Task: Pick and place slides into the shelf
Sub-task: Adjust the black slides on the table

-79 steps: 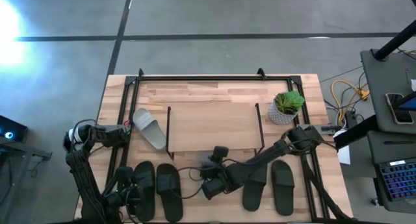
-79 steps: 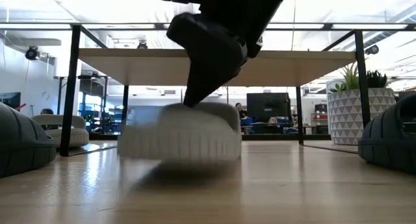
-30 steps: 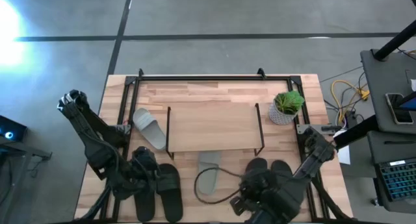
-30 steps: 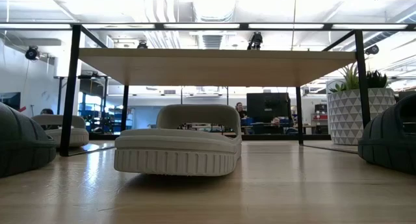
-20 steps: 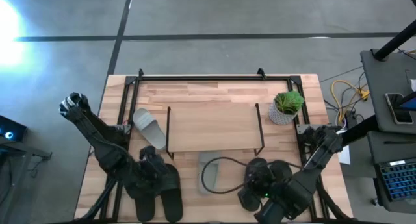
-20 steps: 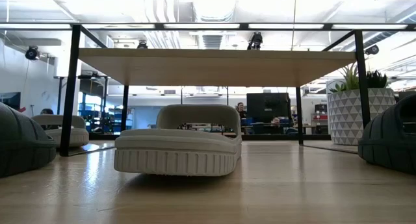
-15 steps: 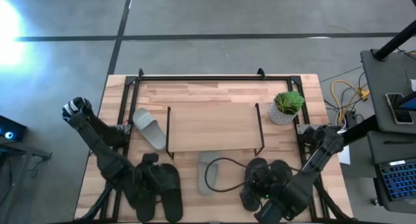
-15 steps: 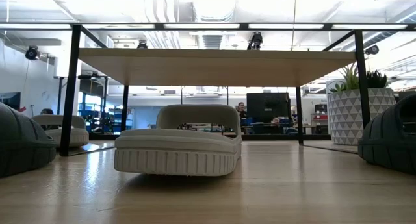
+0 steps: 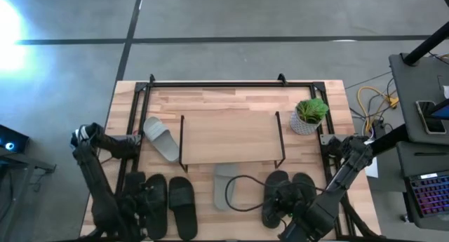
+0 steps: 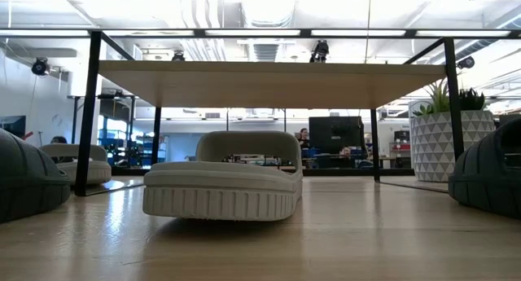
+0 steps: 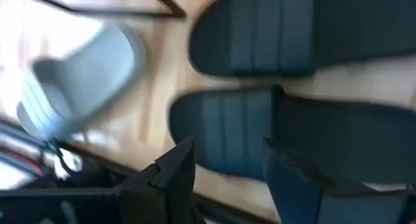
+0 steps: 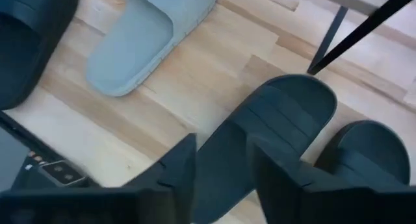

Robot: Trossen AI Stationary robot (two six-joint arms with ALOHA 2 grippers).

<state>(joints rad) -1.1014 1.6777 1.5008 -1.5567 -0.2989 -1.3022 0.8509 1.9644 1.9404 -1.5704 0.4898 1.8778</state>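
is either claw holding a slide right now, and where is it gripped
Nothing is held. The left claw and the right claw are both open, each above a black slide.

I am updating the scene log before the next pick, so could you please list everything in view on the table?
Black slides: four; one pair near the table's front left, one pair front right.
Grey slides: two; one partly under the shelf's front edge, one at its left end.
Shelf: one, light wood top, black wire legs, mid-table.
Potted plant: one, green, white patterned pot, right of shelf.
Left tool: open, above the left black pair.
Right tool: open, above the right black pair.
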